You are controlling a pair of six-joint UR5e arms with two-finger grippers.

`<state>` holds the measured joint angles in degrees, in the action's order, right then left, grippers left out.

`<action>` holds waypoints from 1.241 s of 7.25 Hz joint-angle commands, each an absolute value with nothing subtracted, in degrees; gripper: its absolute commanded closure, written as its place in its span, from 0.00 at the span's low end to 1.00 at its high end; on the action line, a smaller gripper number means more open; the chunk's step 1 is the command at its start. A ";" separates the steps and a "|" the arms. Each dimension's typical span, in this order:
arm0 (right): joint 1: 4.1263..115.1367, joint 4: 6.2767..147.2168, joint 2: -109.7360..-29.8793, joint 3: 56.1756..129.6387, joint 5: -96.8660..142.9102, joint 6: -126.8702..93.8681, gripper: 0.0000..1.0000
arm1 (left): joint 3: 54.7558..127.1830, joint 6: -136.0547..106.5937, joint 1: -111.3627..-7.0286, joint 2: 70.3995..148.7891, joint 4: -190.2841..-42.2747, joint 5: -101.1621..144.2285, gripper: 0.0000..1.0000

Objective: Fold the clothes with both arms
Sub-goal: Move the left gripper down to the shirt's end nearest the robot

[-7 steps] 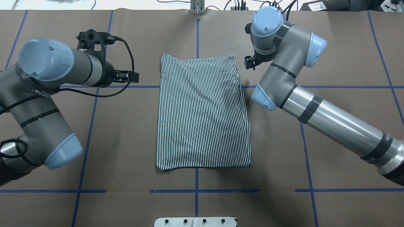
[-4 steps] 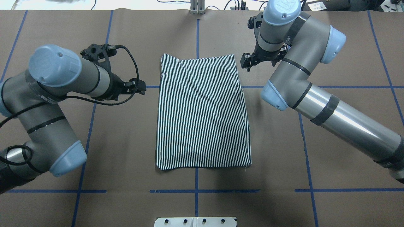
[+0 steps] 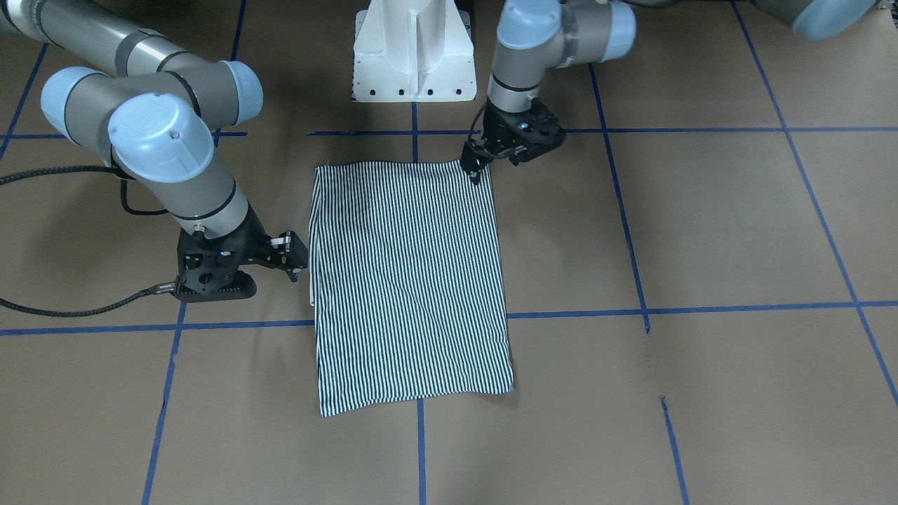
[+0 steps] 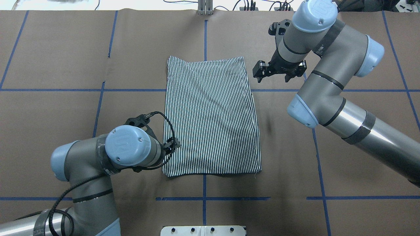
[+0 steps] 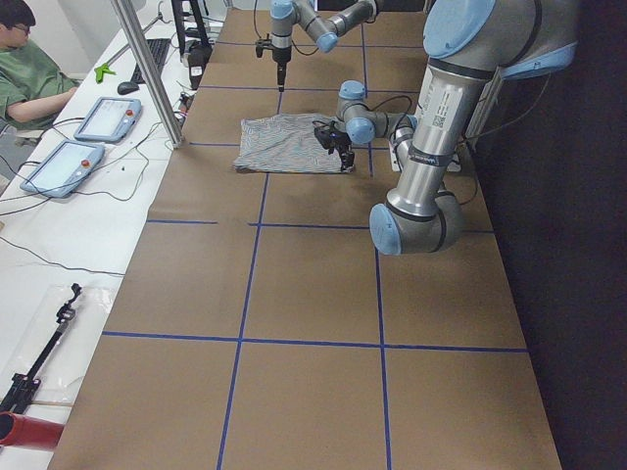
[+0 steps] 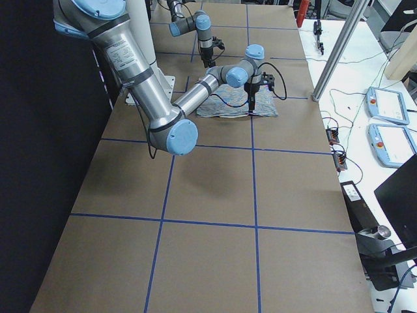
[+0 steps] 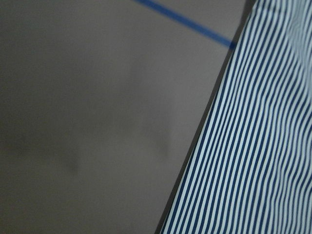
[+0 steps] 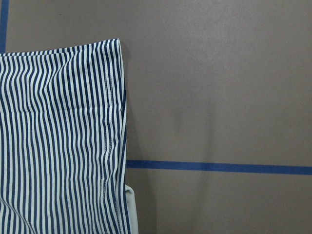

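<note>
Striped shirt (image 4: 210, 114) folded flat on table (image 4: 295, 213); left gripper (image 3: 477, 170) and right gripper (image 4: 258, 72) flank it, jaws wide open; best to pinch every layer and lift together.

No text, number or brand can be read. The left arm (image 5: 431, 132) carries a printed label (image 5: 437, 106), too small to read. Its joint cap (image 4: 126, 149) bears a moulded emblem with indistinct characters.

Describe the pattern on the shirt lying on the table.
The shirt has thin navy and white stripes, clearest in the right wrist view.
</note>
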<state>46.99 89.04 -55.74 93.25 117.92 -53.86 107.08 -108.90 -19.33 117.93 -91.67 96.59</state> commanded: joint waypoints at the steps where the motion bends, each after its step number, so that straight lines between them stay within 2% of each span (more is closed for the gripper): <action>1: 46.76 88.86 -56.34 94.22 117.95 -54.67 0.00 | 106.00 -111.88 -17.05 119.00 -89.82 95.19 0.03; 7: 46.67 88.86 -56.69 95.01 117.77 -54.67 0.00 | 102.49 -112.06 -15.91 120.40 -90.18 95.10 0.10; 8: 46.67 88.94 -56.69 95.01 117.77 -54.67 0.00 | 102.31 -111.97 -15.91 120.67 -90.18 95.10 0.15; 9: 46.67 88.95 -56.69 95.10 117.77 -54.67 0.00 | 102.30 -111.97 -15.91 120.67 -90.09 95.01 0.24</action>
